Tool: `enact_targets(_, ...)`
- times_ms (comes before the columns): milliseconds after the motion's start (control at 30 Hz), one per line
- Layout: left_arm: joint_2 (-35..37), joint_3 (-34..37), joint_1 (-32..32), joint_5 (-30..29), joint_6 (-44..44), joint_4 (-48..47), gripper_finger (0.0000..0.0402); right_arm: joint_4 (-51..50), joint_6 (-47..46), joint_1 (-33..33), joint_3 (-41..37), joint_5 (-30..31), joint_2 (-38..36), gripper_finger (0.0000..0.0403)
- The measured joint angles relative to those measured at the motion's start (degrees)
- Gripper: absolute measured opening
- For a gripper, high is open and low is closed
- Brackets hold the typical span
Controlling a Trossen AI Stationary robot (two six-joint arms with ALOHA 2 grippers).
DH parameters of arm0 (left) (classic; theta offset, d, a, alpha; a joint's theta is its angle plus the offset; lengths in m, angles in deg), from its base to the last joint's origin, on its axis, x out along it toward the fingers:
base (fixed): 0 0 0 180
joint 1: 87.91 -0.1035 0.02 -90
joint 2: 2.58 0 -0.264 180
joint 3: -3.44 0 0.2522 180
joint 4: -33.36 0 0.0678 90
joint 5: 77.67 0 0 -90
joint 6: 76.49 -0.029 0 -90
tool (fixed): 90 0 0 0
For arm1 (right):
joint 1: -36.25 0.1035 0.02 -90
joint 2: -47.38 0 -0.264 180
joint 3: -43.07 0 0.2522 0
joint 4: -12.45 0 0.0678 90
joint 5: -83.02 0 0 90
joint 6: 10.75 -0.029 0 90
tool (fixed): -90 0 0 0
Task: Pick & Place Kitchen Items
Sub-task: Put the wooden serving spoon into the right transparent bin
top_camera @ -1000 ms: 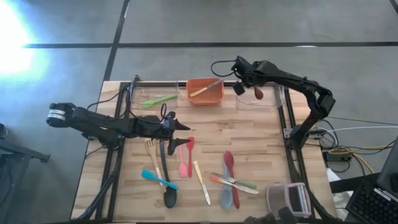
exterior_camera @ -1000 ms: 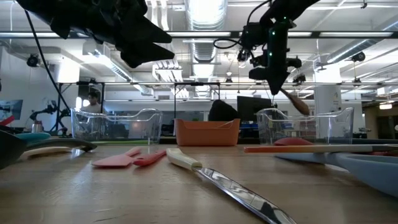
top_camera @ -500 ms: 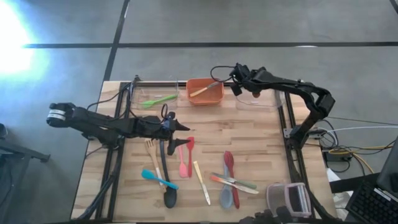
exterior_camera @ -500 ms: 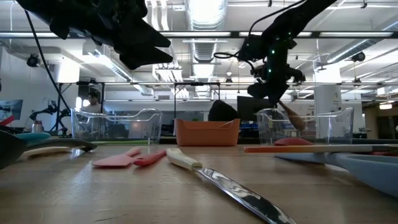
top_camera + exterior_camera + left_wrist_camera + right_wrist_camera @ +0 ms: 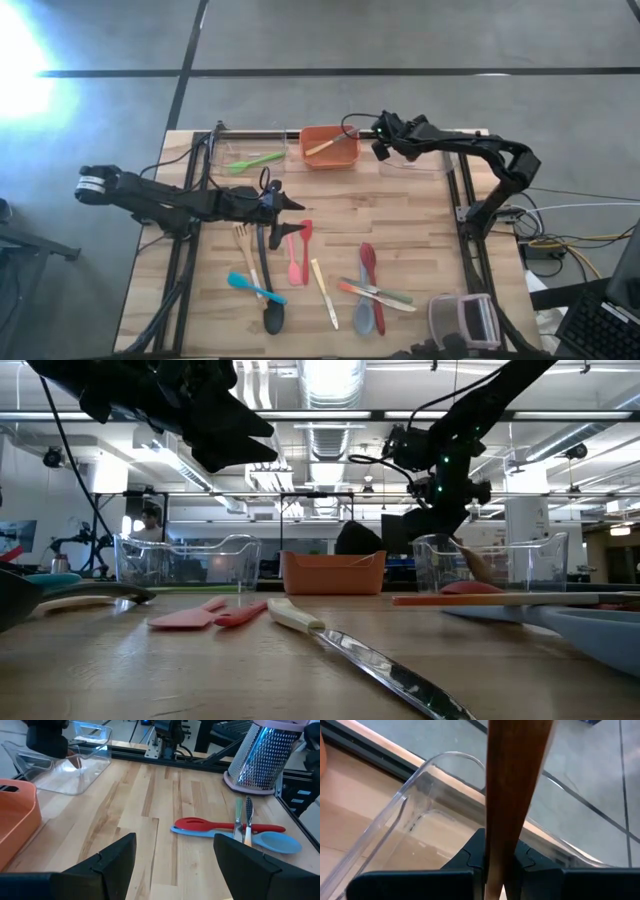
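Observation:
My right gripper [image 5: 383, 146] is at the far right of the table, over a clear bin [image 5: 425, 160]. It is shut on a brown wooden spoon [image 5: 478, 562] whose bowl hangs inside the bin's walls. My left gripper [image 5: 297, 204] is open and empty, hovering left of centre above the loose utensils. Among these are a red spatula [image 5: 305, 235], a pink spatula [image 5: 293, 262], a wooden fork [image 5: 243, 245], a black spoon [image 5: 270, 300], a blue spoon [image 5: 255, 288] and a red spoon [image 5: 370, 268], all lying flat on the table. My right gripper pinches the wooden spoon's handle [image 5: 506, 845] between its two fingers. The fingers come from above, slanting down toward the bin. The spoon hangs tilted below them with its bowl [image 5: 482, 565] down inside the clear bin; whether it touches the bin's floor I cannot tell.
An orange bin [image 5: 330, 158] at the far middle holds a pale utensil [image 5: 328, 144]. A clear bin at the far left [image 5: 245, 150] holds a green utensil [image 5: 253, 160]. A metal grater [image 5: 463, 320] stands at the near right. Black frame rails run along both sides.
My right gripper has gone down toward the clear bin and tipped, carrying the wooden spoon with it. The spoon's bowl was above the bin's rim and now hangs lower, inside its walls.

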Motion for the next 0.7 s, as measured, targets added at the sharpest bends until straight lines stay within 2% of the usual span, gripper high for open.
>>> enact_targets(233, 0.00, 0.00, 0.00, 0.00, 0.00, 0.02, 0.0268, -0.03, 0.30, 0.00, -0.52, 0.15, -0.52, 0.0022)
enact_targets(500, 0.00, 0.00, -0.01, 0.00, 0.09, -0.31, 0.0268, -0.53, -1.11, -0.11, -1.02, 5.99, -4.80, 0.0022)
enact_targets(700, 0.00, 0.00, 0.01, 0.00, 0.20, -0.39, 0.0268, -0.22, -2.00, -1.31, -2.41, 6.33, -7.24, 0.0022)
